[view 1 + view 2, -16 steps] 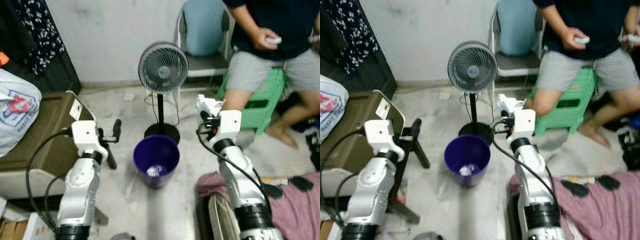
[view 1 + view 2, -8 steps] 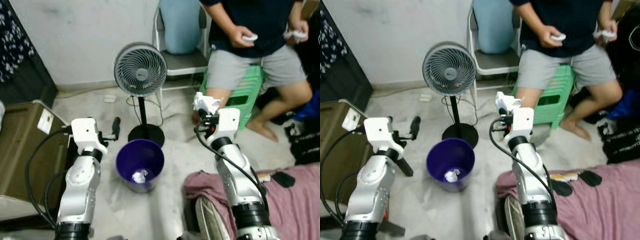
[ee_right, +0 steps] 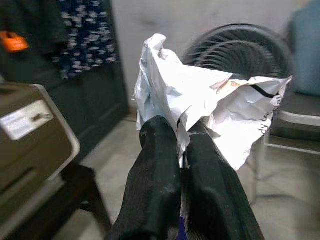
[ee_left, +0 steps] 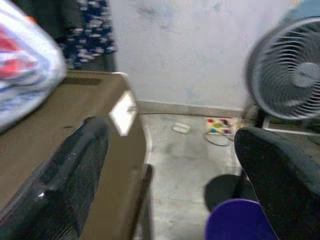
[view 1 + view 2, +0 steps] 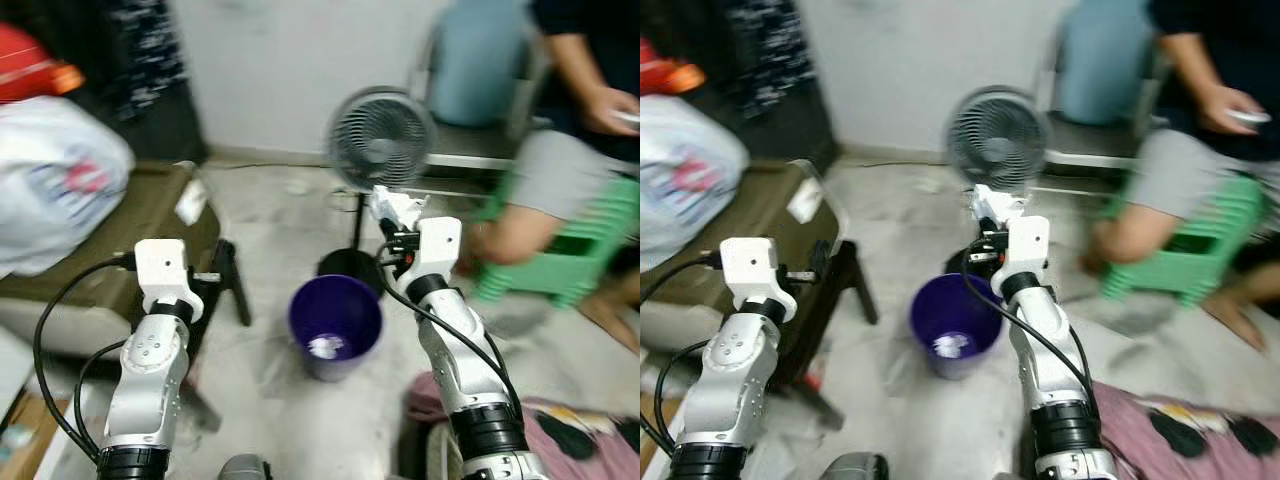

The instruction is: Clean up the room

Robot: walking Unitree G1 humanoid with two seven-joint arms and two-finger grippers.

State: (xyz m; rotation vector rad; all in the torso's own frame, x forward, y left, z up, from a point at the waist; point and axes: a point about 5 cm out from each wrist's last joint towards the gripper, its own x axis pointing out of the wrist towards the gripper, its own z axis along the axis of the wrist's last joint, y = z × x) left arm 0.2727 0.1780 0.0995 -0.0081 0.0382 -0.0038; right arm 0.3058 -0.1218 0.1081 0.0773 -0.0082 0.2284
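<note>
Gripper on the left arm is held wide open with nothing between its two black fingers, raised over the floor beside a brown cabinet, on which a large white plastic bag is resting. Further right, a purple bin is seen standing on the floor between the two arms, in front of the black base of a standing fan, and a small white scrap of crumpled paper is visible lying at its bottom; nothing else can be made out inside through the blur. To the right of the bin, the right gripper is seen pinched tight on a crumpled sheet of white paper, held up in front of the fan and still a little short of the bin. The step in hand is judged to be dropping this paper into the bin. For that to be done well, the paper should be brought forward and lowered until it hangs squarely over the open mouth, clear of the fan's pole, before the fingers are parted, since light paper released high or off-centre could drift onto the floor. At the far right, a person is seated on a green stool.
</note>
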